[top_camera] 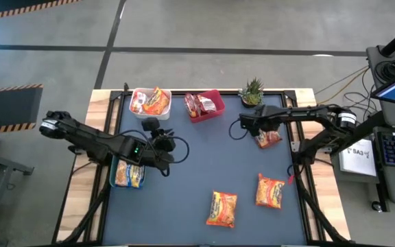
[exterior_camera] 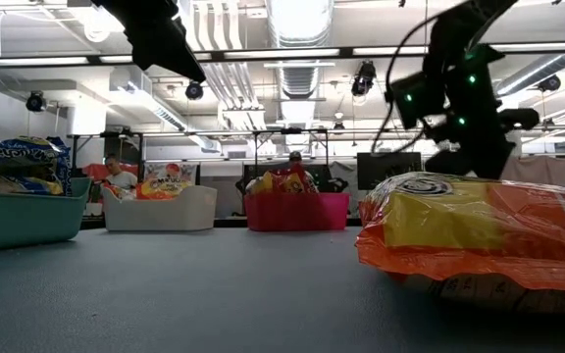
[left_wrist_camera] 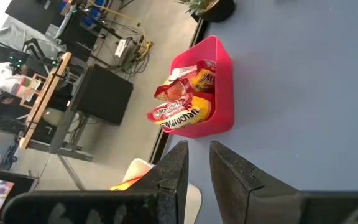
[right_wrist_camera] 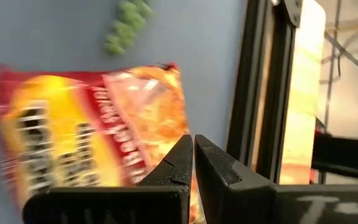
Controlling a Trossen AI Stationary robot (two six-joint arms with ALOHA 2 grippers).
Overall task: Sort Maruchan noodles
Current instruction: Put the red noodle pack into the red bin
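Red noodle packet (right_wrist_camera: 92, 137) half hidden behind right gripper (right_wrist_camera: 193, 144), jaws together on its edge.

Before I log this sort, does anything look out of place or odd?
Nothing looks spilled or damaged. Three packets lie loose on the mat: two orange ones and a red one under the right tool.

The high view looks straight down on the whole dark table (top_camera: 204, 178) from well above. The low view sits at tabletop height, facing level across toward the bins and the room — an orange noodle packet (exterior_camera: 479, 230) fills its near right. Each wrist view looks past its own fingers; the left one shares the red bin (left_wrist_camera: 219, 87) with both wider views.
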